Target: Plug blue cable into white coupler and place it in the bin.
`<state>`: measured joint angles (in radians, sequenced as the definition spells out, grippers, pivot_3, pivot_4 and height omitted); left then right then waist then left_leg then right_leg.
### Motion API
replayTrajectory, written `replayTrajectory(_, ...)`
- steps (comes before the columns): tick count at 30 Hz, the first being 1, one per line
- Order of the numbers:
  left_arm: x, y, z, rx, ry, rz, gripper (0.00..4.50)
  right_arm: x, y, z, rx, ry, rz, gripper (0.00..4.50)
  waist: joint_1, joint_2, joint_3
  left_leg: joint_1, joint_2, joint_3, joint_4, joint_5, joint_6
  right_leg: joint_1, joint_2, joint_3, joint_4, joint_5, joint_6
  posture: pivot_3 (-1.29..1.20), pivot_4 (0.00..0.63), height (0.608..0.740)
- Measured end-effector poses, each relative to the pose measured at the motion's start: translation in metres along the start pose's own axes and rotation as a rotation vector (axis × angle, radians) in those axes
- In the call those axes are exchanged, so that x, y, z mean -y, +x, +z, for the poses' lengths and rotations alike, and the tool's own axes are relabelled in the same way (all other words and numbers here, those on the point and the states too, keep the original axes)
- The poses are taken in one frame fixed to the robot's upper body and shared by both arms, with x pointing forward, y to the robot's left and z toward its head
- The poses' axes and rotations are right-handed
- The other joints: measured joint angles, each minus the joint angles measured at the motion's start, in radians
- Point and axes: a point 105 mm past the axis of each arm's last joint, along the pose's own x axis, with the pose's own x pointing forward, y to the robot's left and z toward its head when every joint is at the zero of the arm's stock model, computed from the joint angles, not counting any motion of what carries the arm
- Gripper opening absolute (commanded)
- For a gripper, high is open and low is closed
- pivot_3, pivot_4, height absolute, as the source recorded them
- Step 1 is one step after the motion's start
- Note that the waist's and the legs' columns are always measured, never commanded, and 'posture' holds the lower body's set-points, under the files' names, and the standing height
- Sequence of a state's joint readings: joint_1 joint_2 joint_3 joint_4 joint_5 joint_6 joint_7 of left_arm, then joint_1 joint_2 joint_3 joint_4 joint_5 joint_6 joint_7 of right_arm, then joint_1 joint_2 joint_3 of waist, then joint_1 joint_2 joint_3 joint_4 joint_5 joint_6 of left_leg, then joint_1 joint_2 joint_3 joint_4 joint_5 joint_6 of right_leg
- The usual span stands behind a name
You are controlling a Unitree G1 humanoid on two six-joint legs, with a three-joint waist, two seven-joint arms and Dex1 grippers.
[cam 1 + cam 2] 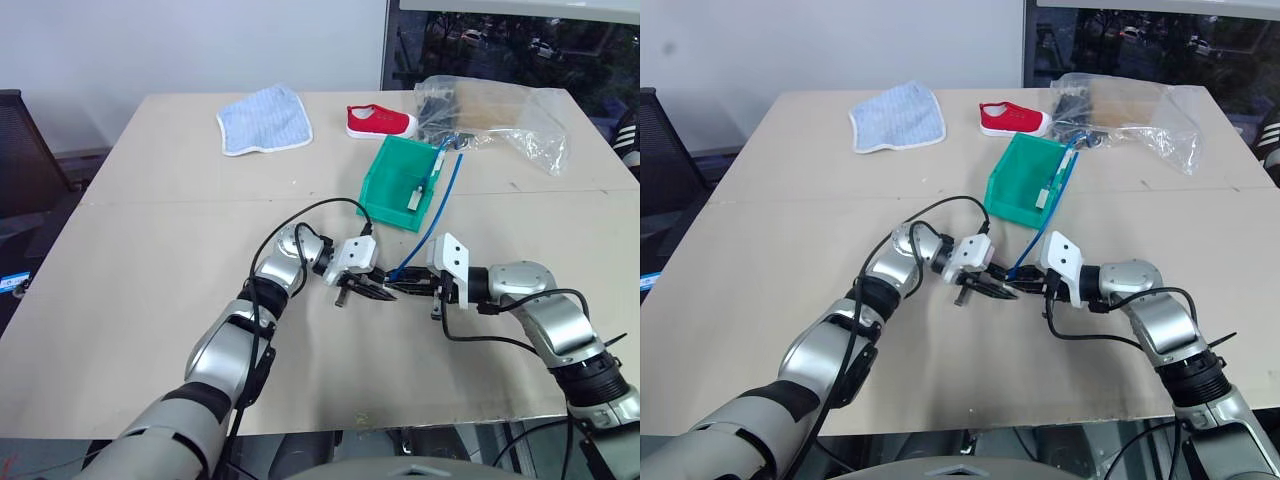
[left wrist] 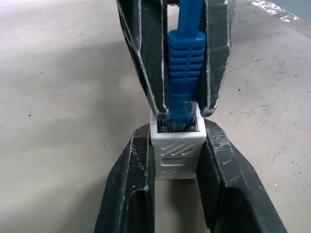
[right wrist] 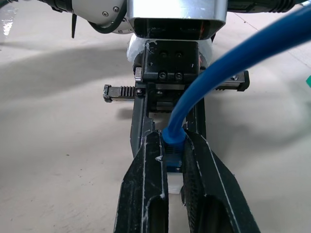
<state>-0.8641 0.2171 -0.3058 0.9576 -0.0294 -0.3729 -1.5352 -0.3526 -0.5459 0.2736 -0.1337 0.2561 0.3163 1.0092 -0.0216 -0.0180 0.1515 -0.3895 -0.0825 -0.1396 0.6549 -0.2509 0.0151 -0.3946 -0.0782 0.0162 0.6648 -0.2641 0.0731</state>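
In the middle of the table my two grippers meet tip to tip. My left gripper is shut on the white coupler, one black finger on each side, socket facing the other hand. My right gripper is shut on the ribbed plug end of the blue cable. The clear plug tip sits in the mouth of the coupler's socket. From there the blue cable arcs up and away over the right rim of the green bin, which stands just beyond the grippers.
A small white piece lies in the bin. Behind it are a red shoe, a clear crinkled plastic bag and a blue-and-white cloth. A dark chair stands off the table's left side.
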Motion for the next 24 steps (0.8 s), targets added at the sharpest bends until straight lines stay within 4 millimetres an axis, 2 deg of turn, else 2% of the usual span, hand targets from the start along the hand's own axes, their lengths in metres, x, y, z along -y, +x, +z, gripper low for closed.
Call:
replayTrajectory(6, -0.001, -0.003, -0.003, -0.015, -0.02, 0.009, 0.56, -0.001, 0.004, -0.004, -0.041, -0.007, 0.007, 0.0, -0.01, 0.0, -0.003, 0.01, 0.001, -0.001, -0.002, -0.003, 0.004, 0.01, 0.001, 0.0, 0.0, 0.0, 0.0, 0.0, 0.15, 0.74)
replayTrajectory(10, 0.0, -0.006, -0.005, -0.01, -0.037, 0.018, 0.56, 0.0, 0.009, 0.0, 0.087, 0.107, -0.022, 0.0, -0.019, -0.001, -0.003, 0.01, 0.001, -0.002, -0.002, -0.003, 0.004, 0.01, 0.002, 0.0, 0.0, 0.0, 0.0, 0.0, 0.15, 0.74)
replayTrajectory(15, 0.0, -0.008, -0.005, -0.005, -0.047, 0.021, 0.56, 0.004, 0.008, 0.003, 0.16, 0.219, -0.033, 0.0, -0.019, 0.0, -0.003, 0.007, 0.001, -0.001, -0.002, -0.003, 0.004, 0.006, 0.002, 0.001, 0.0, 0.0, -0.001, 0.0, 0.15, 0.74)
replayTrajectory(16, -0.001, -0.009, -0.004, 0.002, -0.064, 0.026, 1.59, 0.005, 0.008, 0.005, 0.159, 0.226, -0.03, 0.0, -0.018, 0.0, -0.002, 0.005, 0.001, -0.002, -0.002, -0.002, 0.004, 0.004, 0.001, 0.001, 0.0, 0.0, -0.001, 0.0, 0.15, 0.74)
replayTrajectory(17, -0.001, -0.008, -0.003, 0.007, -0.087, 0.022, 1.94, 0.008, 0.007, 0.009, 0.167, 0.215, -0.027, 0.0, -0.019, 0.0, -0.002, 0.003, 0.0, -0.001, -0.002, -0.002, 0.004, 0.002, 0.001, 0.001, 0.001, 0.0, 0.0, 0.0, 0.15, 0.74)
replayTrajectory(18, 0.002, -0.005, -0.003, 0.018, -0.122, 0.007, 2.57, 0.011, 0.009, 0.021, 0.192, 0.186, -0.018, 0.0, -0.02, 0.0, -0.002, 0.002, 0.0, -0.001, -0.002, -0.002, 0.004, 0.001, 0.001, 0.002, 0.001, 0.0, 0.0, 0.0, 0.15, 0.74)
replayTrajectory(19, 0.003, -0.002, -0.002, 0.027, -0.128, -0.003, 2.76, 0.013, 0.009, 0.025, 0.197, 0.172, -0.016, 0.0, -0.019, 0.0, -0.002, 0.002, 0.0, -0.001, -0.002, -0.001, 0.002, 0.001, 0.001, 0.001, 0.0, 0.0, 0.0, 0.0, 0.15, 0.74)
replayTrajectory(20, 0.004, 0.0, 0.0, 0.032, -0.133, -0.013, 3.31, 0.014, 0.009, 0.031, 0.203, 0.154, -0.014, 0.0, -0.018, 0.0, -0.002, 0.0, 0.0, -0.001, -0.002, 0.0, 0.0, 0.0, 0.0, 0.001, 0.0, 0.0, 0.0, 0.0, 0.15, 0.74)
replayTrajectory(23, 0.001, -0.009, 0.007, 0.072, -0.132, 0.08, 4.36, 0.018, 0.005, 0.033, 0.214, 0.192, -0.02, 0.0, -0.018, 0.0, -0.002, -0.005, 0.0, -0.002, -0.001, 0.0, 0.0, -0.005, 0.0, 0.001, 0.0, 0.0, 0.0, 0.0, 0.15, 0.74)
replayTrajectory(24, -0.001, -0.012, 0.008, 0.079, -0.133, 0.102, 4.36, 0.02, 0.003, 0.032, 0.211, 0.202, -0.027, 0.0, -0.018, 0.0, -0.002, -0.006, 0.0, -0.002, -0.001, 0.0, 0.0, -0.007, 0.0, 0.001, 0.0, 0.0, 0.0, 0.0, 0.15, 0.74)
